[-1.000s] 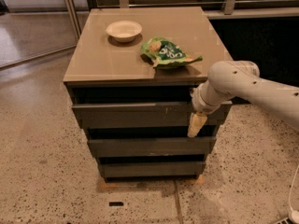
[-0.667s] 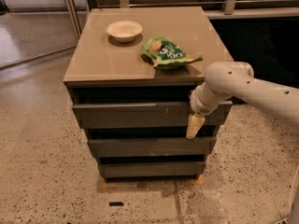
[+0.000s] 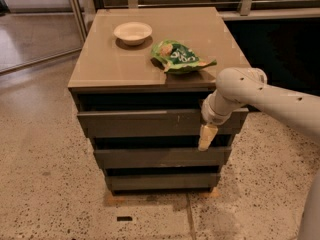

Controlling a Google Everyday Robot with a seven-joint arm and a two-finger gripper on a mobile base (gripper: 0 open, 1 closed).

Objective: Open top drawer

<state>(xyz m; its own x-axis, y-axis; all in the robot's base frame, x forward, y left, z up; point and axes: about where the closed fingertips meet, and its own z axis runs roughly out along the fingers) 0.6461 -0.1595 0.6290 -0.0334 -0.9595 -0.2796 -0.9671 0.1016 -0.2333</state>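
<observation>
The top drawer (image 3: 145, 123) is the widest dark grey-brown front, just under the tan cabinet top (image 3: 110, 66), with small pale scratch marks right of centre. It stands a little forward of the cabinet body, with a dark gap above it. My gripper (image 3: 206, 137) hangs at the drawer's right end, its pale tip pointing down over the drawer's lower edge. The white arm (image 3: 260, 96) reaches in from the right.
A white bowl (image 3: 132, 32) and a green snack bag (image 3: 180, 58) lie on the cabinet top. Two narrower drawer fronts (image 3: 160, 157) sit below the top drawer. Speckled floor surrounds the cabinet, with metal rails and dark panels behind it.
The arm and gripper have shifted very slightly to the left along the drawer front. The drawer shows no clear movement.
</observation>
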